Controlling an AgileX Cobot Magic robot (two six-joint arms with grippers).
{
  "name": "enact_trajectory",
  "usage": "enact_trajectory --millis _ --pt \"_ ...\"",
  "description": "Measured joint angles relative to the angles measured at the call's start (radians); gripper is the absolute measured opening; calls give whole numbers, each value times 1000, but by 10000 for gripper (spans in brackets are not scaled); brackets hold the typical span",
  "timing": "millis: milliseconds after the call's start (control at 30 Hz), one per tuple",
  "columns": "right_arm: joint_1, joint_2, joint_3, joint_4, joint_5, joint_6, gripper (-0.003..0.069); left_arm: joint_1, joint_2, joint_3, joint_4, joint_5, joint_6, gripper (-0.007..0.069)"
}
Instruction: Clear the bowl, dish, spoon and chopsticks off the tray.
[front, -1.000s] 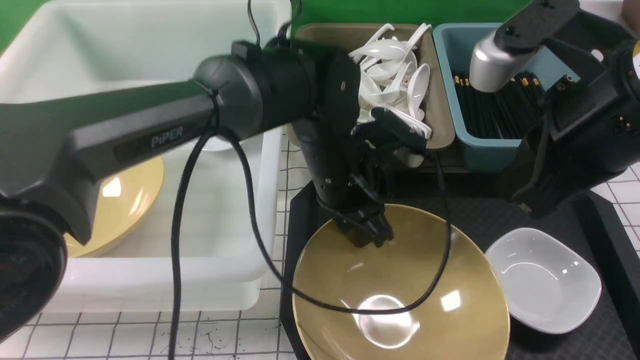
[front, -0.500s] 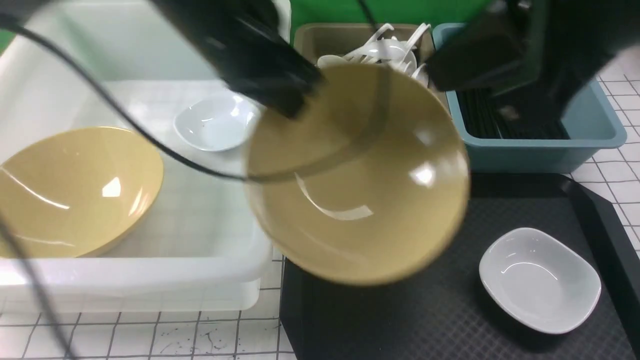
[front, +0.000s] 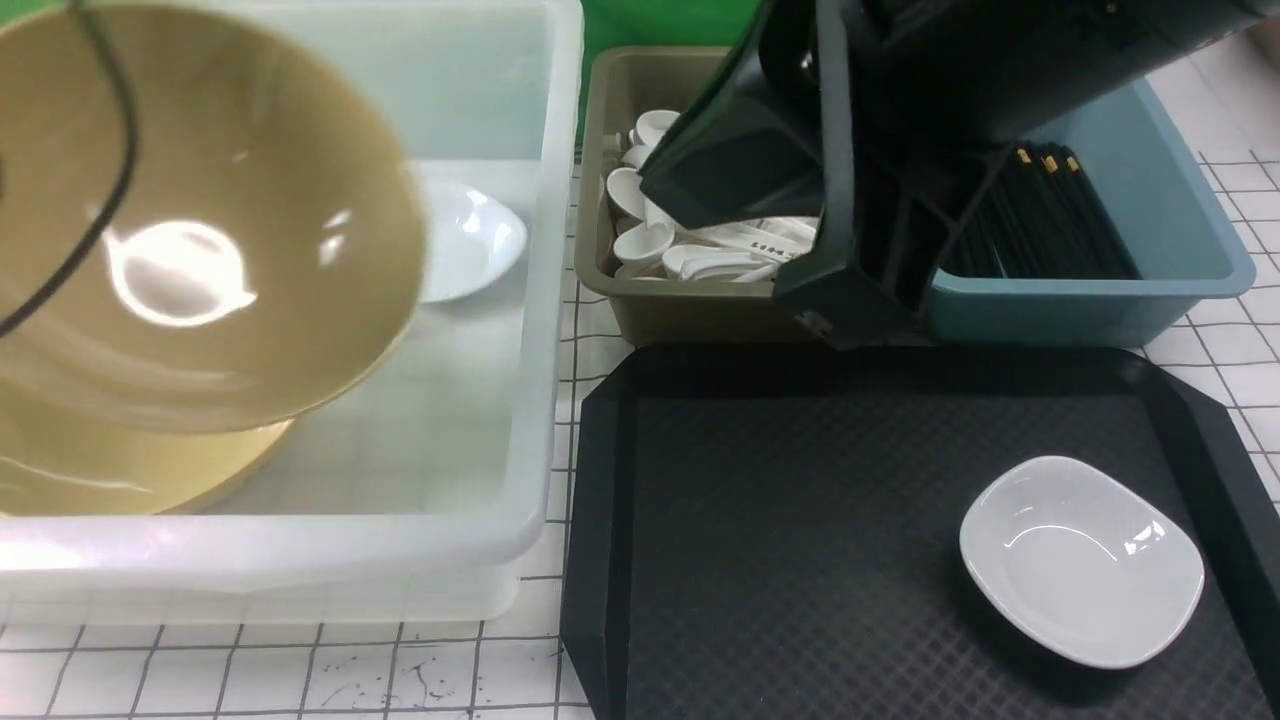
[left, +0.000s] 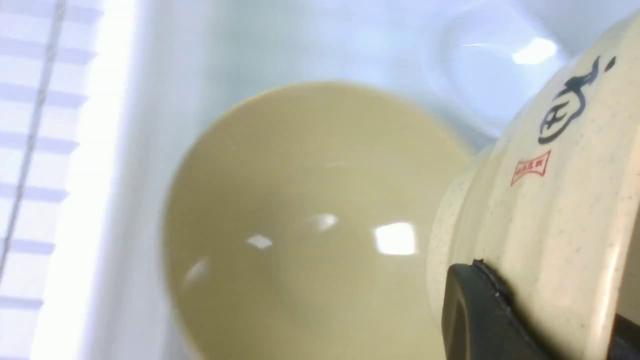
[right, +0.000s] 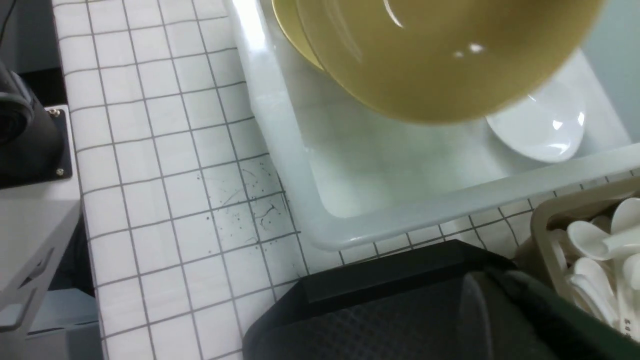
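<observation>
The bowl (front: 200, 220) was over the tray's left edge half a second ago. It has swung to the far left and now hangs tilted in the air above the translucent white tub (front: 545, 300), clear of the tray. Its inside is glossy mustard-tan, smooth and plain, with bright glints. The left wrist view shows a cream, speckled outside with a black brush character and a small red stamp, both too blurred to read. The left gripper (left: 490, 320) is clamped on the bowl, one black finger pressed flat against the outer wall.

Under it in the tub lies a second tan bowl (front: 120, 475), and just beside that a small white dish (front: 470, 245). A black cable (front: 110, 150) crosses in front of the held bowl.

Next comes the olive-brown bin (front: 600, 180) of white soup spoons (front: 640, 240), some with print too small to read. The right gripper (front: 730, 175) hangs over this bin, hiding part of it; I cannot tell whether it is open or closed. The blue bin (front: 1180, 240) beyond it holds black chopsticks (front: 1050, 220) with gold bands.

Nearer the camera, the tray (front: 800, 520), black with a diamond texture, carries only the dish (front: 1082, 560), glossy white and rounded-square, near its right edge.
</observation>
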Motion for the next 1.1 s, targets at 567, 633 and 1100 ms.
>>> enact_trajectory --millis 567,633,1100 --pt "0 0 0 -9 2 -14 47 77 196 137 8 -168 -22 55" --pt "0 0 0 -9 3 -14 47 77 200 137 41 -167 -21 97" --pt "0 0 -1 -44 58 2 48 69 95 29 101 -65 -52 539"
